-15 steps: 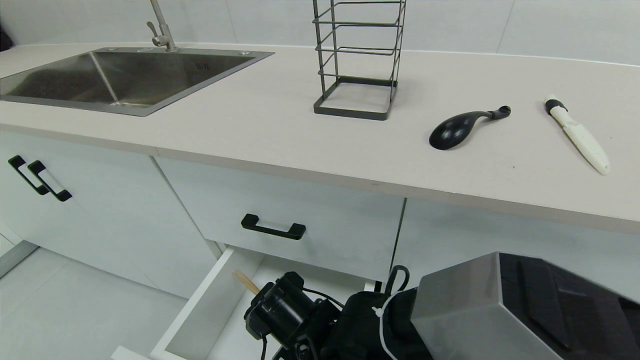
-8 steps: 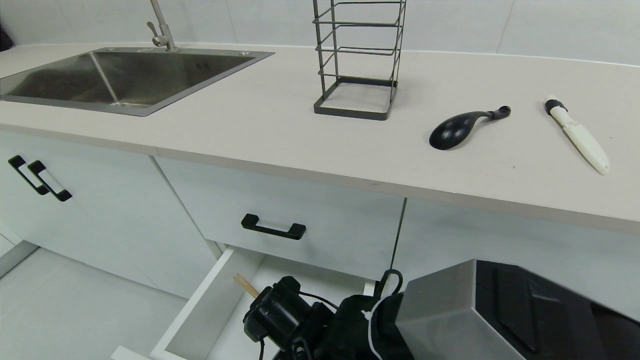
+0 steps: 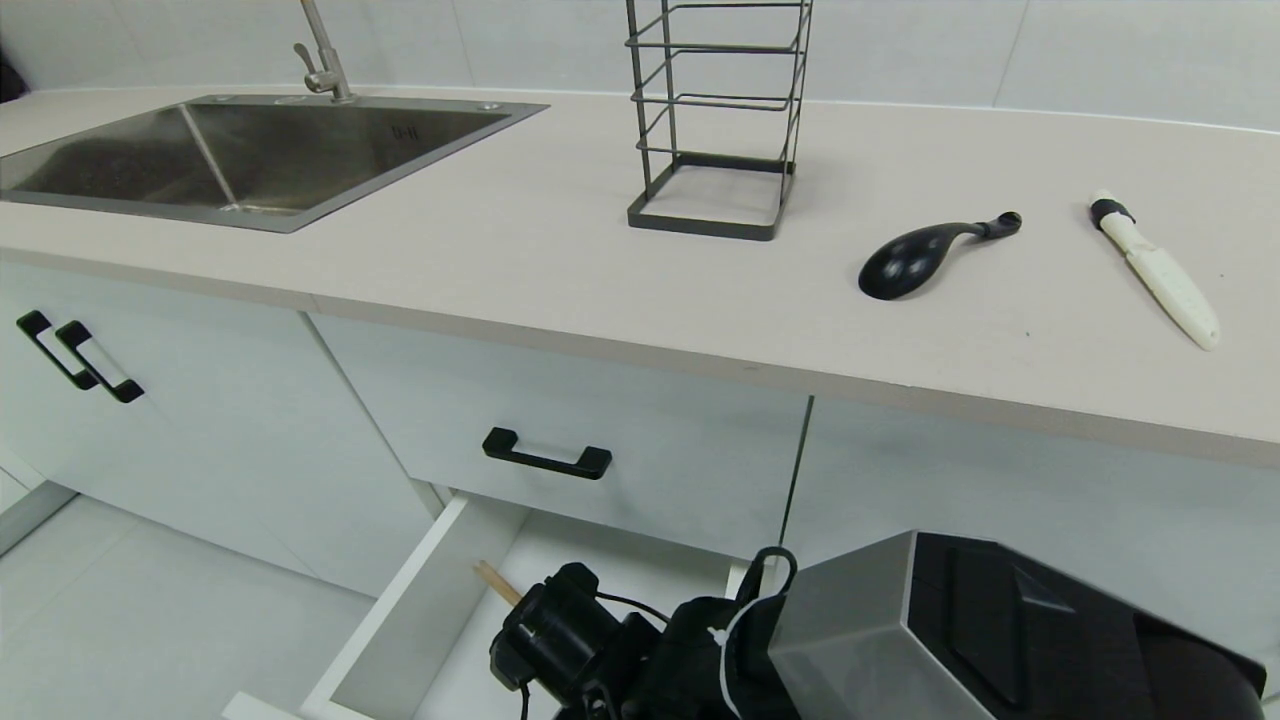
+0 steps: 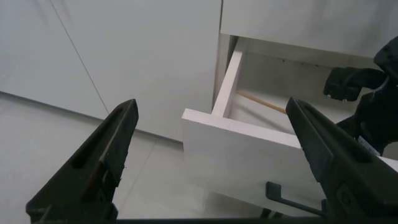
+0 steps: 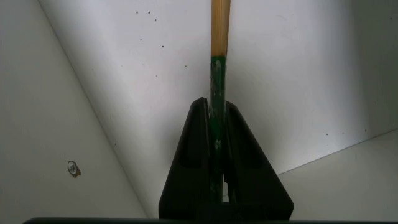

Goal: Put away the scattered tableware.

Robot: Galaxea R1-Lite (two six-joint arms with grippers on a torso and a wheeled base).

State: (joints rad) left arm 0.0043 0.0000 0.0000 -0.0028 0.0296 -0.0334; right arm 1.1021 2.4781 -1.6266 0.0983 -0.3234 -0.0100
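Most of the chopstick (image 3: pixel 497 583) hidden, wire rack (image 3: pixel 715 110) and faucet (image 3: pixel 322 55) tops cut off

Right gripper (image 5: pixel 217 106) clamped on a green-and-bamboo chopstick (image 5: pixel 219 37), stick reaching out past the fingertips, white drawer (image 5: pixel 305 81) interior behind

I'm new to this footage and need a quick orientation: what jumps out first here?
The right end effector is shut on a wooden chopstick with a green end, inside the open drawer below the counter. Up on the counter, a black spoon and a white knife lie apart, right of a bare wire rack.
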